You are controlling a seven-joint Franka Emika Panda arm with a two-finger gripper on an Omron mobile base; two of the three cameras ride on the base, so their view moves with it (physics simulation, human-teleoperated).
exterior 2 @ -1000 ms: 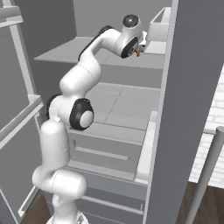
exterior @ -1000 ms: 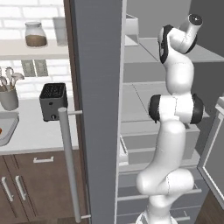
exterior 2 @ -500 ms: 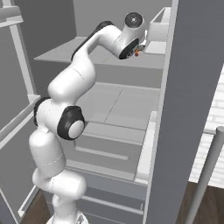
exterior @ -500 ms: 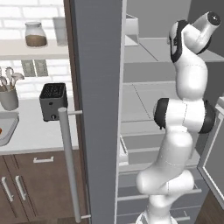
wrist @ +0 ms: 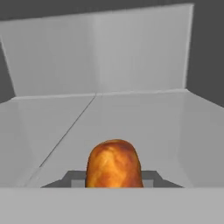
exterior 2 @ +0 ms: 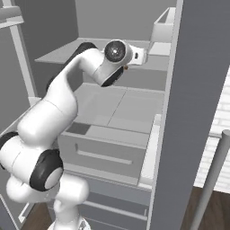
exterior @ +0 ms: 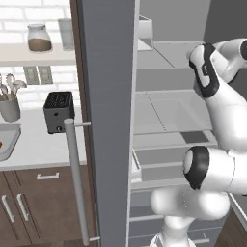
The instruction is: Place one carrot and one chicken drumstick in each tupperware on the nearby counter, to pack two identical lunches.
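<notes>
A reddish-brown chicken drumstick (wrist: 114, 164) sits low in the hand view, and my gripper (wrist: 113, 178) is shut on it, with its thick rounded end facing the camera. In the right base view my gripper (exterior 2: 136, 56) hangs over the upper fridge shelf (exterior 2: 112, 105), and a bit of the drumstick (exterior 2: 127, 68) shows below the hand. At the far left edge of the left base view a grey tupperware (exterior: 9, 141) rests on the pale counter (exterior: 41, 147), with something orange showing in it at the frame's edge.
The open fridge door (exterior: 107, 120) with its bar handle (exterior: 77, 183) stands between the fridge and the counter. A black toaster (exterior: 59, 111) and a utensil cup (exterior: 9, 107) stand on the counter. A white bin (exterior 2: 162, 27) sits on the top shelf. Drawers (exterior 2: 101, 150) lie below.
The arm has folded, its elbow swinging down and outward. The hand has dropped a little and drawn back from the top shelf bin with the drumstick still in it.
</notes>
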